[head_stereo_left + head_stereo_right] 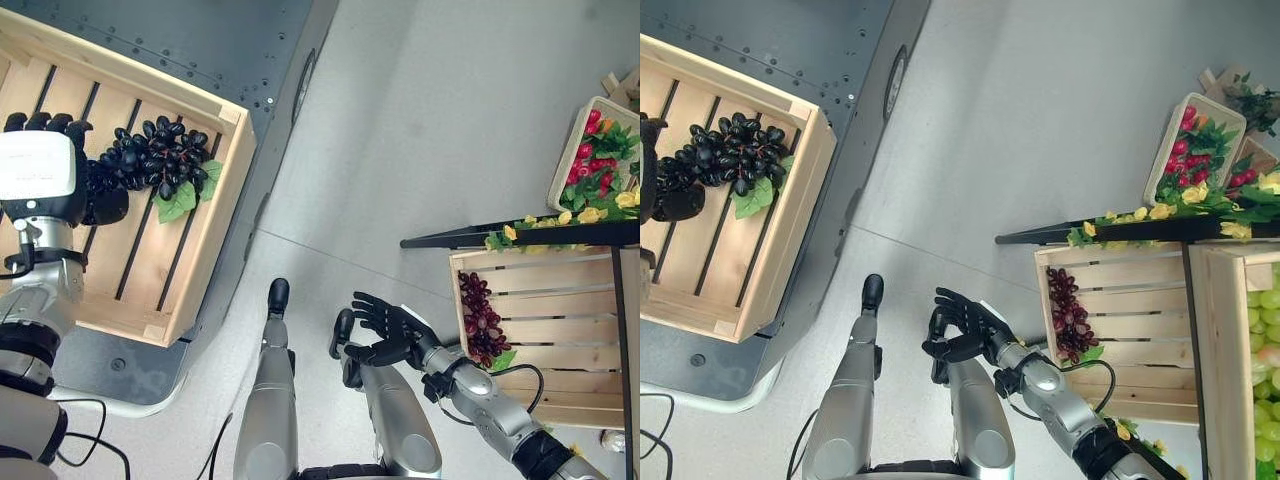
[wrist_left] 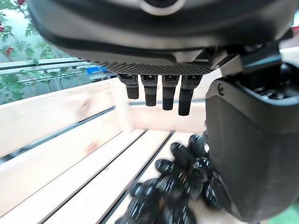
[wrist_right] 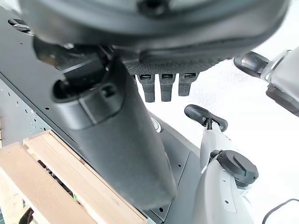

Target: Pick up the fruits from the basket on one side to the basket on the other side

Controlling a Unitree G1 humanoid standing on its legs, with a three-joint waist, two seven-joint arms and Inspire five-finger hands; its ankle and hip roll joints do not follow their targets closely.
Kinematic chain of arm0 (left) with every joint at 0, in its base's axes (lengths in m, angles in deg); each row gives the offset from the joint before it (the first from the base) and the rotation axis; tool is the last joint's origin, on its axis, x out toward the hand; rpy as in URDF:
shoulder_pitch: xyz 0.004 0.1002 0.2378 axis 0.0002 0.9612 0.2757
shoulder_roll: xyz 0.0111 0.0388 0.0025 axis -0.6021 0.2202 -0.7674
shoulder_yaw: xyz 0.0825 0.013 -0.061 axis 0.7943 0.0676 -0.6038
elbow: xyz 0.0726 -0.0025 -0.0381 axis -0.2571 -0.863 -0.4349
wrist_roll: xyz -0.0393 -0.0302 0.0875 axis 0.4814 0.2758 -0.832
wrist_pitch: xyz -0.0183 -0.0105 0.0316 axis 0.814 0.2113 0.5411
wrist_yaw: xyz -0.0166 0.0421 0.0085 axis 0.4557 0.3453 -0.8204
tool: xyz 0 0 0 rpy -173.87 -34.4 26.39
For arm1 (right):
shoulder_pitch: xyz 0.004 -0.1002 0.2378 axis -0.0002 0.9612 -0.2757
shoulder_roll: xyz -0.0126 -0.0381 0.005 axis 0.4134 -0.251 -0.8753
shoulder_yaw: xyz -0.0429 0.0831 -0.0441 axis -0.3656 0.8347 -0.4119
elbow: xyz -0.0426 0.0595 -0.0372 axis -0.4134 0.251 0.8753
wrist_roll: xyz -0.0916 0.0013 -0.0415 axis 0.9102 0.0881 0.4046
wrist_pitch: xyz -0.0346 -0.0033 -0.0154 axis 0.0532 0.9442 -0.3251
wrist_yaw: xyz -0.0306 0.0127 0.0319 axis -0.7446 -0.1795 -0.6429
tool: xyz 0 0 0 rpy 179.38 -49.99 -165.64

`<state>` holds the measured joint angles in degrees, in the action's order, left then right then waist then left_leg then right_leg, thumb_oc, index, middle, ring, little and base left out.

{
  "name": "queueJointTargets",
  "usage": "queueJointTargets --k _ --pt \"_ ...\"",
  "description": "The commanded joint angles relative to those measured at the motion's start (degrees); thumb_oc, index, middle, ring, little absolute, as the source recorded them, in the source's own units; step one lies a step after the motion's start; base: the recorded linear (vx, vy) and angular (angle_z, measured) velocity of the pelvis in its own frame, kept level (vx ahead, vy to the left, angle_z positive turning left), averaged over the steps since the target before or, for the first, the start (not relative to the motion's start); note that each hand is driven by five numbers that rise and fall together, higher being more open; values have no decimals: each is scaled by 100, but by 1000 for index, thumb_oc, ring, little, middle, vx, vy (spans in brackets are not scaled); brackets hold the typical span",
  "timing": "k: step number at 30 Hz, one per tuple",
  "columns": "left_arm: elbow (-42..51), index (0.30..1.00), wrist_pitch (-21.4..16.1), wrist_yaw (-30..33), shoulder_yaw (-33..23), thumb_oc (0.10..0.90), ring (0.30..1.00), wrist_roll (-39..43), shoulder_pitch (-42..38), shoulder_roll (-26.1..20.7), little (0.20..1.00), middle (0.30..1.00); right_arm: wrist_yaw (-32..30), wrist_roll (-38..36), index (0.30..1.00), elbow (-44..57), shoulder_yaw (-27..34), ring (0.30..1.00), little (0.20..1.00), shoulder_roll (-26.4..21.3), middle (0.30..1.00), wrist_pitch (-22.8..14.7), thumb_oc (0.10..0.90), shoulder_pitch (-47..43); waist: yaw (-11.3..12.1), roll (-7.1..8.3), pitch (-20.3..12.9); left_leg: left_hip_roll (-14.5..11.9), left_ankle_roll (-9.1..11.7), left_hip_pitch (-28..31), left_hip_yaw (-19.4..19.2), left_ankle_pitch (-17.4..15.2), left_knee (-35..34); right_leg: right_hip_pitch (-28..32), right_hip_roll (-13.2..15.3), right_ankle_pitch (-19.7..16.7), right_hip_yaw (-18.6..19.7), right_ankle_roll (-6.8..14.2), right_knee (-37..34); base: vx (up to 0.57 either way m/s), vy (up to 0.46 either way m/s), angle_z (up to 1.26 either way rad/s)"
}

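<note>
My right hand (image 1: 392,335) hangs empty, fingers spread, beside the right crate (image 1: 560,340) holding red grapes (image 1: 480,318). Farther off, my left hand (image 1: 45,165) hovers with straight fingers over black grapes (image 1: 160,155) lying in the left crate (image 1: 205,230); a drop-off, I judge, with the red bunch next

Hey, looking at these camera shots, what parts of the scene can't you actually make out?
- Black grapes: their near end lies under the left hand in the left eye view, so contact can't be judged.
- Green grapes: cut off by the right eye view's edge.
- Red grapes: too small to tell whether it is one bunch.
- Right hand: open, empty.
</note>
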<state>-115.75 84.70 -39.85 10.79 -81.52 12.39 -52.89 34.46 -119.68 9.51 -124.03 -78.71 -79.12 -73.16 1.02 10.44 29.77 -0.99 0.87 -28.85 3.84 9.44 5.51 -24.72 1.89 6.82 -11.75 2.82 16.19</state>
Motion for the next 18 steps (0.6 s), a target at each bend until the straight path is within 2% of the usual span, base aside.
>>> queueJointTargets --k 1,10,18 --pt "-276 900 97 59 -331 800 900 349 -623 -54 900 900 -27 147 900 587 41 900 900 -77 900 -188 800 192 -12 59 2 380 -310 68 -454 -1078 617 -205 -258 -557 32 123 -91 -8 26 -9" --pt "-511 900 249 -179 -209 800 900 673 -824 -20 900 900 -33 235 900 601 -10 900 900 -97 900 -134 800 109 -73 67 2 364 -331 7 -498 -1048 572 -316 -296 -603 109 132 -102 -5 18 -2" --pt "-757 900 238 -941 -42 800 900 880 -986 -26 900 900 -76 186 900 518 -36 900 900 -90 900 -189 800 23 -68 75 2 354 -337 -14 -470 -1037 532 -347 -308 -601 99 134 -95 0 0 0"
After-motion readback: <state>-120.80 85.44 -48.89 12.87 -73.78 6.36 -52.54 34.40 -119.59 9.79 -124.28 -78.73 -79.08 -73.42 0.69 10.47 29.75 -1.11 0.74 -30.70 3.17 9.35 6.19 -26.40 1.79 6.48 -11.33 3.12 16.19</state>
